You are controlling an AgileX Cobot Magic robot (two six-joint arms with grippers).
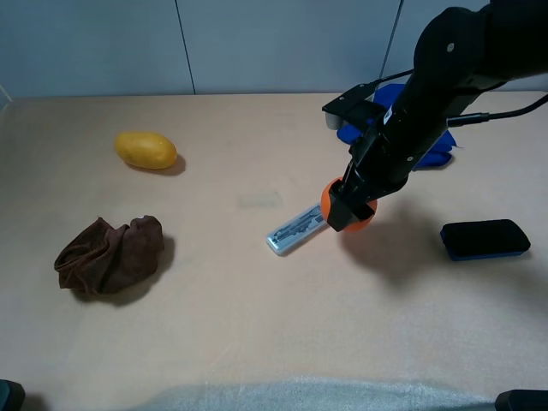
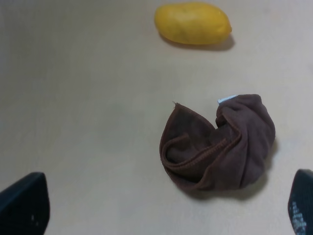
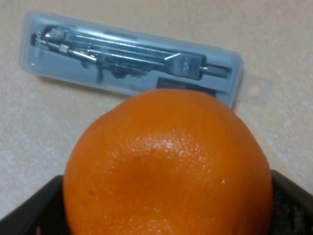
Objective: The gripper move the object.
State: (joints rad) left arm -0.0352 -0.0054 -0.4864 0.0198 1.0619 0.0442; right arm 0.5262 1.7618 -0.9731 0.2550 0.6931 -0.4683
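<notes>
The round orange fruit (image 1: pixel 329 197) sits between the dark fingers of my right gripper (image 1: pixel 347 211), which is shut on it. It is held low over the tan table, right of the middle. In the right wrist view the orange (image 3: pixel 168 166) fills the frame, with the gripper's (image 3: pixel 161 210) black fingers (image 3: pixel 29 213) on both sides. My left gripper (image 2: pixel 164 203) is open and empty, its fingertips (image 2: pixel 24 203) wide apart, short of a brown cloth.
A clear plastic compass case (image 1: pixel 295 229) (image 3: pixel 132 58) lies just left of the orange. A black-and-blue eraser block (image 1: pixel 485 239) lies to the right. A blue object (image 1: pixel 437 147) sits behind the arm. A yellow fruit (image 1: pixel 146 150) (image 2: pixel 192 23) and brown cloth (image 1: pixel 110 254) (image 2: pixel 220 144) lie left.
</notes>
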